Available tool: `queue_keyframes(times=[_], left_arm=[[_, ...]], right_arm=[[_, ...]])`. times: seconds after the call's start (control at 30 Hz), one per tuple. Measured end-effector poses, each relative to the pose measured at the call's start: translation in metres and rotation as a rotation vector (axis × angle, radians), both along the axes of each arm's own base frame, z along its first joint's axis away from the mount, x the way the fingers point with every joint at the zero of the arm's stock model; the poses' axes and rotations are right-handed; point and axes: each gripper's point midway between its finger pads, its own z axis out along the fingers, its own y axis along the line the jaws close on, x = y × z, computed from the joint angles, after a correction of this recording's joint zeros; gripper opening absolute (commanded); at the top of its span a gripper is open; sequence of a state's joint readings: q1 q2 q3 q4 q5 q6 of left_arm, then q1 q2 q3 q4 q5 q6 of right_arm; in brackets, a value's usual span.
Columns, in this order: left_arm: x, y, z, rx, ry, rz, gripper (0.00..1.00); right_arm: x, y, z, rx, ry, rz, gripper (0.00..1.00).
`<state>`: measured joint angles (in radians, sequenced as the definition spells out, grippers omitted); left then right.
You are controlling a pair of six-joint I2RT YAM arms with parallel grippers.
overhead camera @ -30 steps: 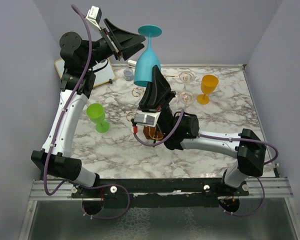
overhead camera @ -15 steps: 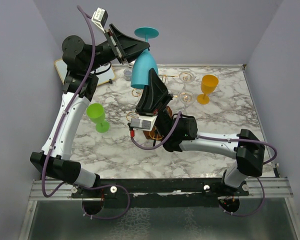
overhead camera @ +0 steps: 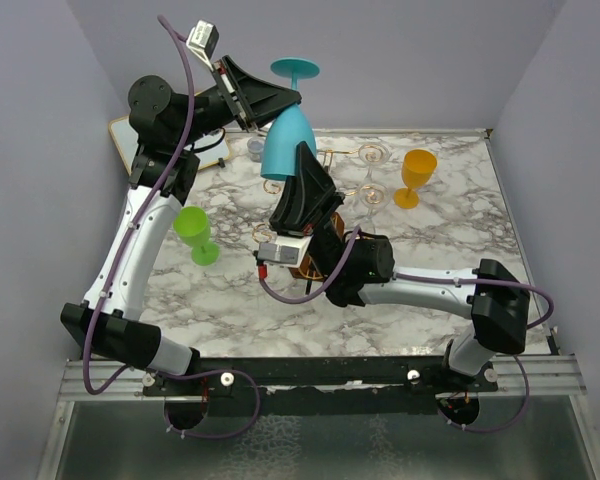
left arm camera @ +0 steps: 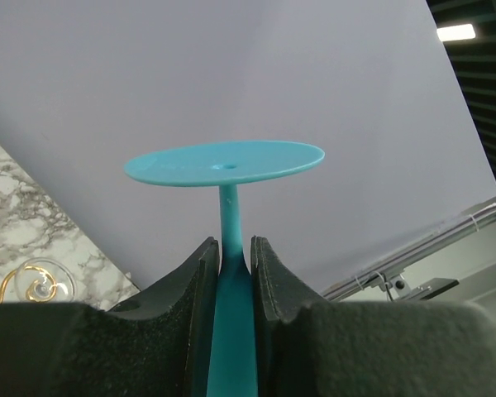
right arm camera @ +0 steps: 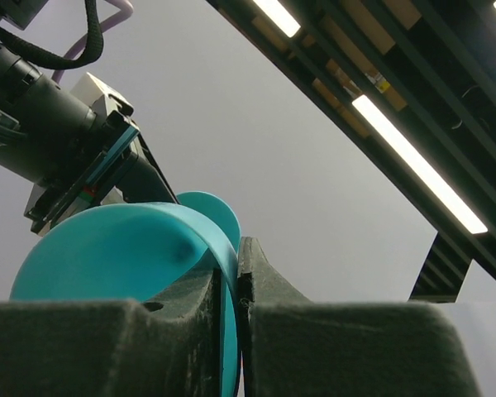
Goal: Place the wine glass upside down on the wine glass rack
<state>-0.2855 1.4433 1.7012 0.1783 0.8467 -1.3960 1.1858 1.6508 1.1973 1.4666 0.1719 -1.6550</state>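
Note:
The teal wine glass (overhead camera: 285, 140) hangs upside down in mid-air over the back of the table, its foot (overhead camera: 295, 68) uppermost. My left gripper (overhead camera: 280, 100) reaches in from the left; in the left wrist view its jaws press both sides of the glass (left arm camera: 223, 161) where stem meets bowl, left gripper (left arm camera: 234, 248) shut on it. My right gripper (overhead camera: 302, 150) points up from below, shut on the bowl's rim (right arm camera: 116, 248), right gripper (right arm camera: 236, 248). The wine glass rack (overhead camera: 365, 157) shows gold scroll arms behind the right arm; its brown base (overhead camera: 302, 266) is mostly hidden.
A green glass (overhead camera: 195, 232) stands upright at the left. An orange glass (overhead camera: 416, 175) stands at the back right. A white board (overhead camera: 212, 152) and a small grey cup (overhead camera: 255, 148) lie at the back left. Purple walls enclose the marble table (overhead camera: 230, 290).
The left gripper's jaws have closed in around the glass near its stem. The glass and the right gripper have shifted slightly left.

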Motion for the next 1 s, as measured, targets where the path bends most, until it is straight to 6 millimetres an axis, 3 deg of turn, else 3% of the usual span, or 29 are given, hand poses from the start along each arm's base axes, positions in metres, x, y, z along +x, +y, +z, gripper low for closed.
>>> queue_keyframes(times=[0.17,0.27,0.43,0.53,0.63,0.8,0.9,1.0], left_arm=[[-0.011,-0.002,0.002,0.014,-0.040,-0.041,0.00],[-0.018,0.001,0.010,0.031,-0.091,-0.049,0.00],[-0.034,0.014,0.047,0.039,-0.246,-0.007,0.00],[-0.042,0.021,0.066,0.050,-0.342,0.028,0.00],[-0.038,0.027,0.078,0.084,-0.424,0.093,0.00],[-0.011,0.042,0.084,0.203,-0.555,0.303,0.00],[0.006,0.054,0.077,0.303,-0.621,0.435,0.00],[0.026,0.070,0.050,0.441,-0.660,0.557,0.00]], right_arm=[[0.001,0.003,-0.005,-0.015,0.013,0.013,0.64],[0.002,0.005,-0.012,-0.048,0.041,0.031,0.71],[-0.005,-0.003,-0.008,-0.076,0.078,0.069,0.85],[-0.008,-0.007,-0.006,-0.090,0.099,0.082,0.99],[-0.009,-0.005,-0.014,-0.118,0.126,0.093,0.99],[-0.007,-0.001,-0.033,-0.183,0.187,0.097,0.99],[-0.014,-0.006,-0.038,-0.211,0.229,0.115,0.99],[-0.023,-0.023,-0.037,-0.228,0.275,0.149,0.99]])
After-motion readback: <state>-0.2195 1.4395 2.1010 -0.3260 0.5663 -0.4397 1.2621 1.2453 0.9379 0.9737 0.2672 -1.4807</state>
